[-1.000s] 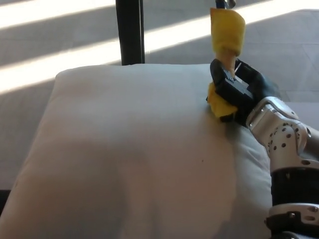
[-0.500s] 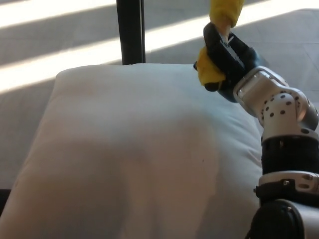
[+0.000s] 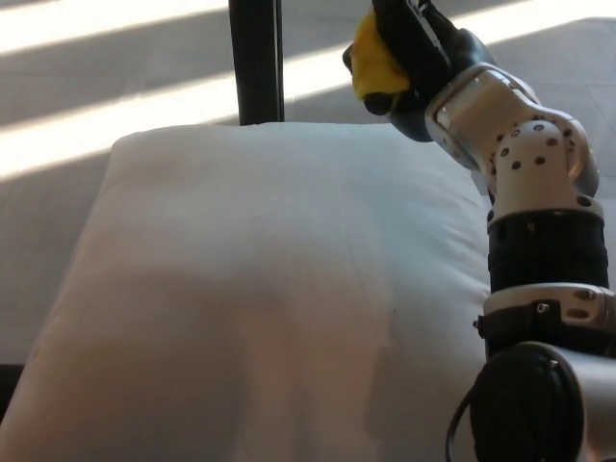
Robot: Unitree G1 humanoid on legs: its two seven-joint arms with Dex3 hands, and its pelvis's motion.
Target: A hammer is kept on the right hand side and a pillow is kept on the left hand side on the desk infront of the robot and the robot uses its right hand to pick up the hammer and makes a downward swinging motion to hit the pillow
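A large white pillow fills most of the head view, from the lower left to the middle. My right hand is raised at the top of the picture, above the pillow's far right corner. Its black fingers are shut on the yellow hammer, of which only a yellow part shows below the frame's top edge; the rest is cut off. The hammer hangs clear of the pillow. My right forearm rises along the right edge. My left hand is out of sight.
A black post stands behind the pillow at the top centre. Bands of sunlight cross the grey floor beyond the pillow.
My right hand has lifted the hammer up and to the left, away from the pillow's right corner; most of the hammer has passed out of the top of the picture.
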